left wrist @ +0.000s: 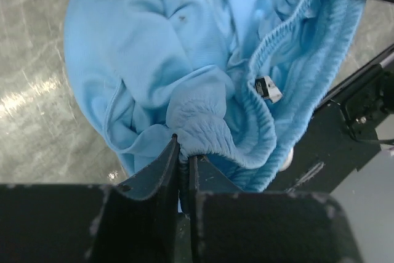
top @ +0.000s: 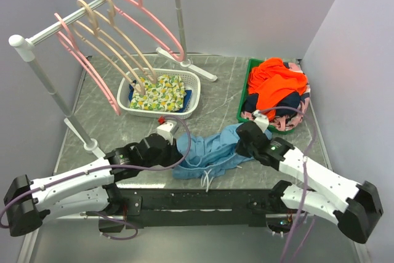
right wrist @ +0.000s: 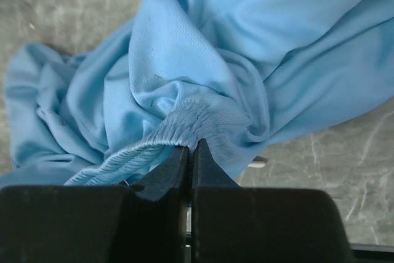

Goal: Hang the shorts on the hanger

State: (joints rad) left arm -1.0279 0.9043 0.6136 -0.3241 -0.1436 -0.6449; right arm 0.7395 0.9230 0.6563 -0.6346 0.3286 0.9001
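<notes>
Both arms stretched low over table [top: 215,100], angled inward. Left gripper [left wrist: 184,151] pinched tight on bunched shorts [top: 212,148]; right gripper [right wrist: 191,148] likewise clamped shorts' opposite end.

White links [top: 68,186], mauve cables [top: 154,166]; left hand [left wrist: 183,152], right hand [right wrist: 191,150] black.

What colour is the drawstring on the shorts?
White; the drawstring shows best in the top external view.

You see the light blue shorts [top: 212,149] bunched up on the surface's [top: 215,100] near edge, drawstring trailing; the pink hangers hang on the rail [top: 74,21].
</notes>
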